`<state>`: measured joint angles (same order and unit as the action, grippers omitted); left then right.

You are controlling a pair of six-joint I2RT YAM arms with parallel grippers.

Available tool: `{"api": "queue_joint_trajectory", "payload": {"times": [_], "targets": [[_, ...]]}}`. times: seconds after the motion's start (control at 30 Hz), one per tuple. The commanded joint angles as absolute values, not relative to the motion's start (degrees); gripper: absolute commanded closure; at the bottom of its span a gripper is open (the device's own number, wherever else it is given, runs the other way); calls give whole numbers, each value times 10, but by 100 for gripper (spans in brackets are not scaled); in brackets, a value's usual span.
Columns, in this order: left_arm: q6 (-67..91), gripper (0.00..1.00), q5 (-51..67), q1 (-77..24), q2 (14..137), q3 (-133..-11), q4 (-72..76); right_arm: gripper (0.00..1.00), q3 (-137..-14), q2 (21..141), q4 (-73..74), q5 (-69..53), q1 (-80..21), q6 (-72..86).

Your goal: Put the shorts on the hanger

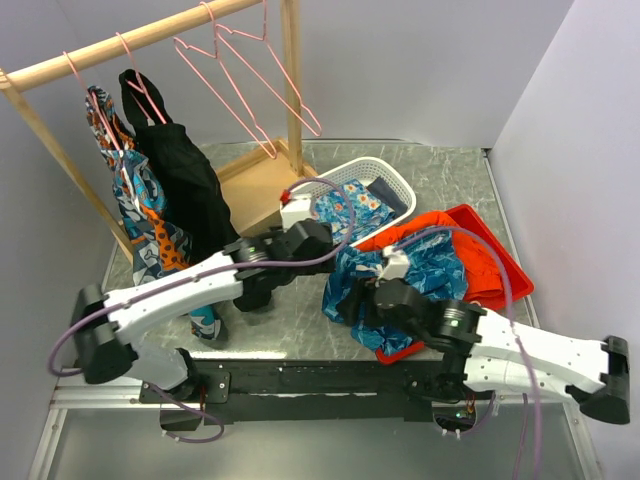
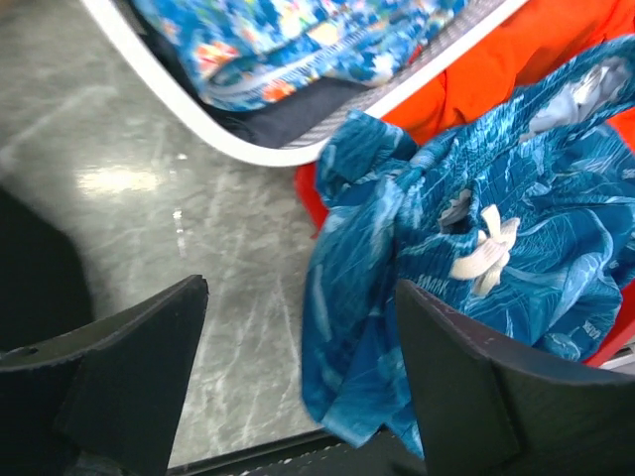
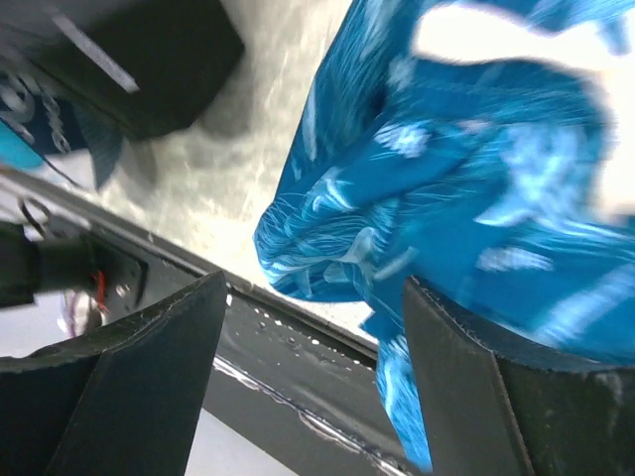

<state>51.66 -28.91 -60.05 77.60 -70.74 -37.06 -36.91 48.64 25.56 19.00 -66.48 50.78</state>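
The teal leaf-print shorts (image 1: 420, 265) lie bunched over the front edge of a red tray (image 1: 515, 275), and their white drawstring (image 2: 486, 253) shows. My left gripper (image 1: 325, 245) is open just left of them. In the left wrist view (image 2: 300, 288) a low fold of the shorts (image 2: 397, 327) lies by the right finger (image 2: 476, 387). My right gripper (image 1: 350, 305) is open at the shorts' near-left corner. In the right wrist view (image 3: 316, 281) the fabric (image 3: 446, 198) hangs down past the right finger (image 3: 496, 397), ungripped. Empty pink hangers (image 1: 247, 122) hang from the wooden rail (image 1: 130, 40).
A white basket (image 1: 395, 180) behind the shorts holds a blue flowered cloth (image 1: 350, 210). An orange-red garment (image 1: 485, 260) lies in the red tray. A black garment (image 1: 185, 190) and a patterned one (image 1: 140, 215) hang at the left. The table's front rail (image 3: 298, 357) runs below the right gripper.
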Motion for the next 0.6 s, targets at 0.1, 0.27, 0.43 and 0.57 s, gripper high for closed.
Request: {"api": "queue_joint_trajectory", "payload": {"times": [0.1,0.27,0.43,0.57], "targets": [[501,25,-242,-602,843,-767,-337,23,-445,392,441,356,-663,570],[507,25,-256,-607,882,-798,-344,25,-461,393,469,336,-558,543],[511,25,-279,-614,925,-867,-374,25,-453,381,405,253,-390,454],[526,26,-316,-618,985,-948,-442,25,-459,415,384,227,-317,422]]}}
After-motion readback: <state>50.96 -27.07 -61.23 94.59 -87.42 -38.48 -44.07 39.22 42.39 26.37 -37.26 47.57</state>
